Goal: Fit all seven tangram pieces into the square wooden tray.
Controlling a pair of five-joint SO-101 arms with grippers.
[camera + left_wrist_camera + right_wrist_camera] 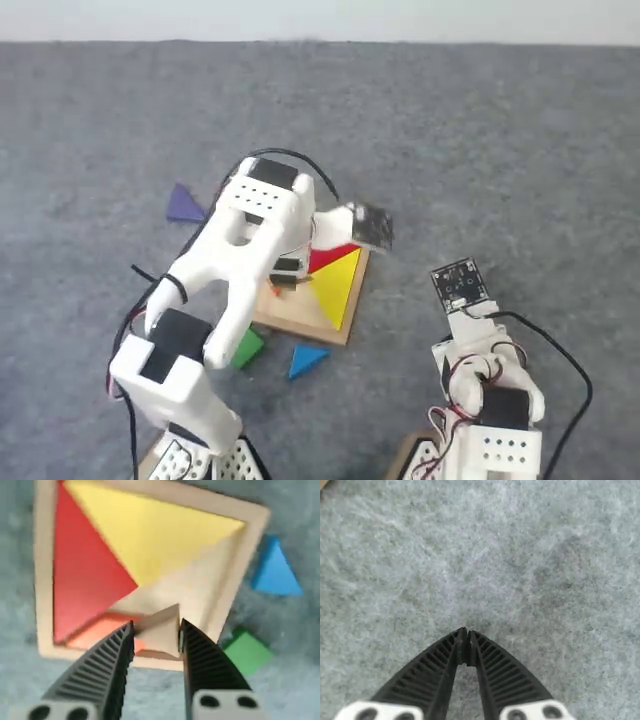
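Grey felt covers the table, with the tray at centre, slightly left.

High view:
- left arm reaches over the tray and covers its left half
- red triangle and yellow triangle are seated in the right half, edge to edge
- blue triangle is on the felt just near of the tray
- green square is to its left, beside the arm
- purple triangle is far left, well apart from the tray
- right arm sits near right, away from all the pieces

Left wrist view opens up what the arm covers:
- tray rim, with the red triangle and yellow triangle inside
- orange piece lies in the tray against the red one, along the rim
- left gripper has its jaws part open, clamped on a pale triangle, one finger on each side
- the pale triangle sits between the fingertips, over the bare tray floor next to the orange piece and close to the rim; I can't tell if it touches the floor
- blue triangle and green square are outside the rim, on the felt

Right wrist view: right gripper has its jaws closed tip to tip with nothing in them, over bare felt.
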